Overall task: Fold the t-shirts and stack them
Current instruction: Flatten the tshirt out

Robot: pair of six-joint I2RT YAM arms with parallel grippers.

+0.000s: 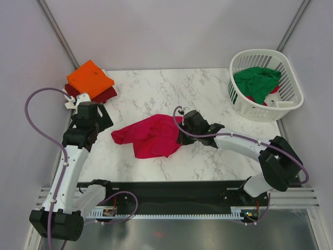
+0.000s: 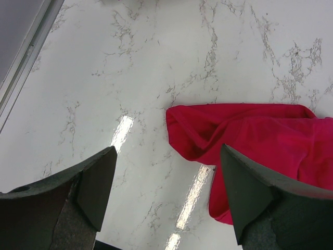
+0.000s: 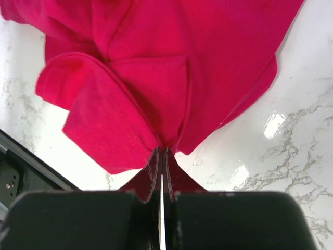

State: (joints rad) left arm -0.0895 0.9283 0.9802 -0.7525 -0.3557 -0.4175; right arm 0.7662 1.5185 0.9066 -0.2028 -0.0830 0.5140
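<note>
Crimson t-shirt [image 1: 151, 136]: found crumpled at the middle of the worktop [image 1: 156, 88]. Judged soft, light and limp, best taken at a hem. Its edge, apparently one fold, was pinched by the closed right fingers [image 3: 152, 179]. The left fingers [image 2: 93, 182] were held wide and empty nearby.

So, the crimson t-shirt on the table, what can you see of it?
The crimson t-shirt is soft, plain cloth, unfolded and rumpled into a loose heap with overlapping folds and a stitched hem showing. It lies midway across the marble table, apart from the orange tee and the basket. The right gripper is shut on a pinch of its right edge.
</note>
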